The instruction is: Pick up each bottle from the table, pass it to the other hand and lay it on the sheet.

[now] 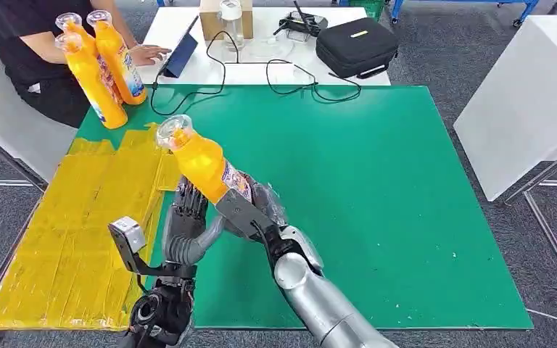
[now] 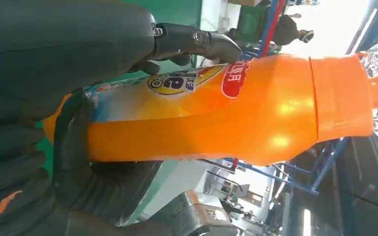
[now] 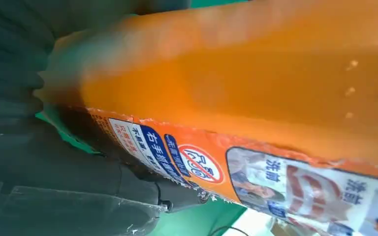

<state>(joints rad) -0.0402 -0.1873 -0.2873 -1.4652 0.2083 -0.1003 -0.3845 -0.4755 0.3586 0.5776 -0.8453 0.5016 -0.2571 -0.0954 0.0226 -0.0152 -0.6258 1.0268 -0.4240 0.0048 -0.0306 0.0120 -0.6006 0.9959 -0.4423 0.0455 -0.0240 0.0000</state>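
An orange bottle (image 1: pixel 201 164) with a clear cap is held tilted above the green table (image 1: pixel 377 188), cap pointing to the far left. My right hand (image 1: pixel 252 205) grips its lower labelled part from the right. My left hand (image 1: pixel 186 223) is at the bottle's base from the left; in the left wrist view its thumb (image 2: pixel 74 142) and fingers (image 2: pixel 197 39) are open beside the bottle (image 2: pixel 216 118). The right wrist view shows the bottle's label (image 3: pixel 256 172) close up against dark fingers (image 3: pixel 142 189). The yellow sheet (image 1: pixel 80 217) covers the table's left part.
Three more orange bottles (image 1: pixel 105 72) stand at the table's far left corner. A person in black (image 1: pixel 36 51) sits behind them, one hand at a tablet (image 1: pixel 180 54). A black case (image 1: pixel 355 45), a box and cables lie on the white table behind. Another white table (image 1: pixel 529 101) stands to the right.
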